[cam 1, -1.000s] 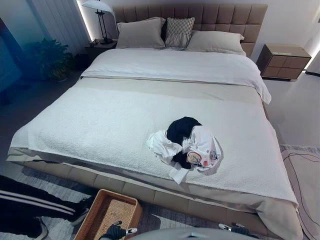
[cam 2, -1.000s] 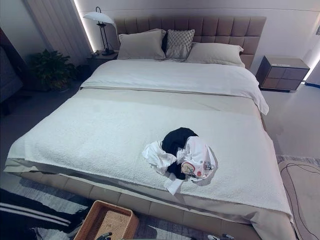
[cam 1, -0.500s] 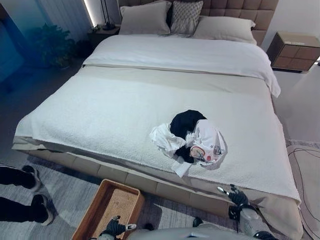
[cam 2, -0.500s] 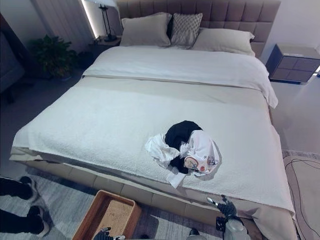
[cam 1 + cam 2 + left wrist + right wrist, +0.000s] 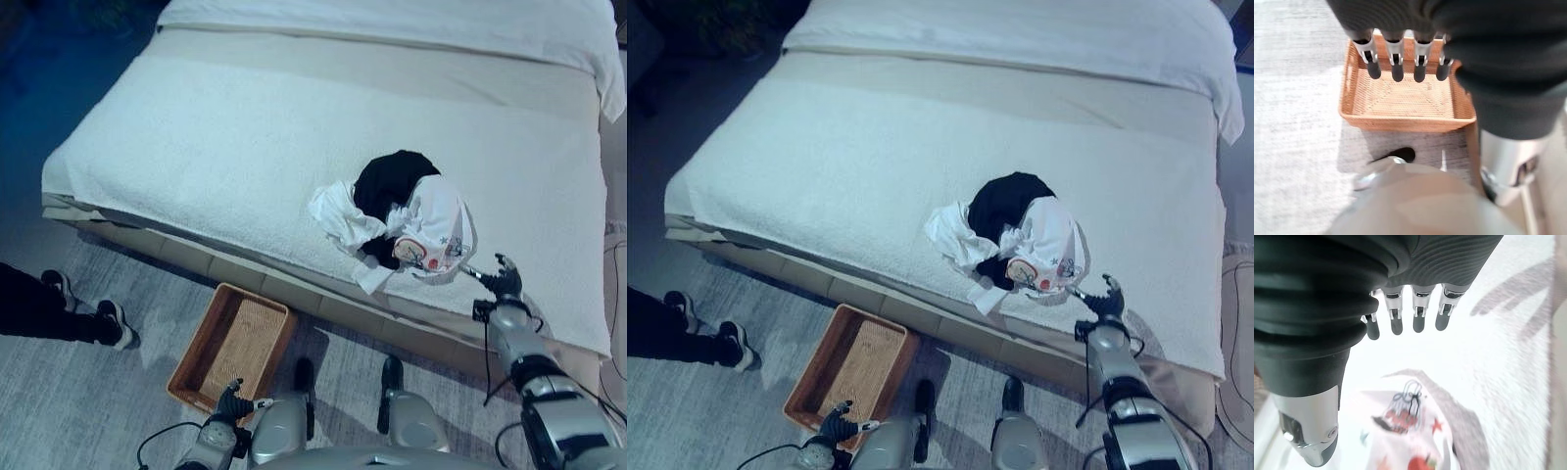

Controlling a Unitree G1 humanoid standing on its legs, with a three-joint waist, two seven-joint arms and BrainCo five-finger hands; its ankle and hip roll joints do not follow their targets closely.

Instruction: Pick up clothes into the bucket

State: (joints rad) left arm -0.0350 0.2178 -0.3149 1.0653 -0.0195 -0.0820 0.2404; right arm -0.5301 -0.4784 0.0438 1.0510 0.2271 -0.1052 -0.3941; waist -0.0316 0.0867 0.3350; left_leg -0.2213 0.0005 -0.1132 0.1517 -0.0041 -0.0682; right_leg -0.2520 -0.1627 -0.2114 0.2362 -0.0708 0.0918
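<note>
Centre frame, we see the black-and-white heap of clothes (image 5: pixel 402 220); our open right hand (image 5: pixel 500 281) hovers beside it, open left hand (image 5: pixel 233 401) over the woven rectangular basket (image 5: pixel 233 345) at lower left.

Bed top: the blanket (image 5: pixel 245 147) lies bare from 9 to 12 o'clock of the clothes pile (image 5: pixel 402 220).
Right hand (image 5: pixel 500 284): fingers relaxed, at 4 o'clock of the pile, just beside it, with nothing between.
Basket (image 5: pixel 233 345): open on the floor against the bed edge, at 7 o'clock of the pile.
Left hand (image 5: pixel 1400 54): fingers straight over the basket's near rim.
Obstacle: a person's shoes (image 5: pixel 98 318) at 9 o'clock of the basket, well apart.
</note>
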